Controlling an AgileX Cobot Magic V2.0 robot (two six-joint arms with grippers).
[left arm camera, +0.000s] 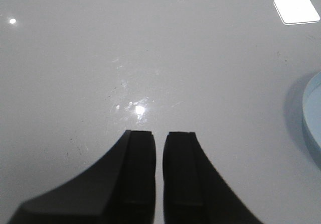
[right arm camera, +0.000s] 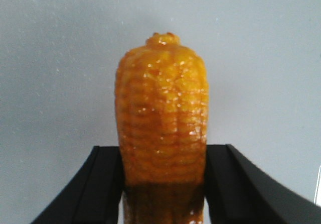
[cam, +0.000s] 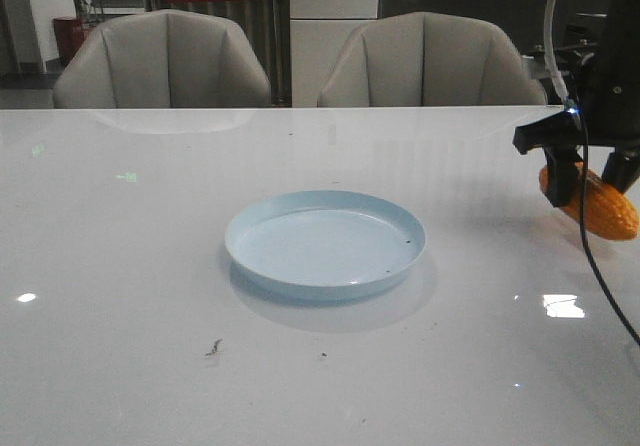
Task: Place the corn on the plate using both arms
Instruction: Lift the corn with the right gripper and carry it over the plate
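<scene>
The orange-yellow corn [cam: 608,209] is at the far right of the table, right of the pale-blue plate [cam: 325,244]. My right gripper [cam: 590,188] comes down over it, with one black finger on each side. In the right wrist view the corn [right arm camera: 161,108] fills the gap between the fingers, and the gripper [right arm camera: 163,151] is shut on it. I cannot tell whether the corn rests on the table or hangs just above it. My left gripper [left arm camera: 159,133] is partly open and empty above bare table. The plate's rim [left arm camera: 313,114] shows at the edge of its view. The left arm is outside the front view.
The white glossy table [cam: 150,266] carries a few dark specks [cam: 214,347] in front of the plate. Two grey chairs [cam: 165,61] stand behind the far edge. A black cable [cam: 600,276] hangs from the right arm toward the front right.
</scene>
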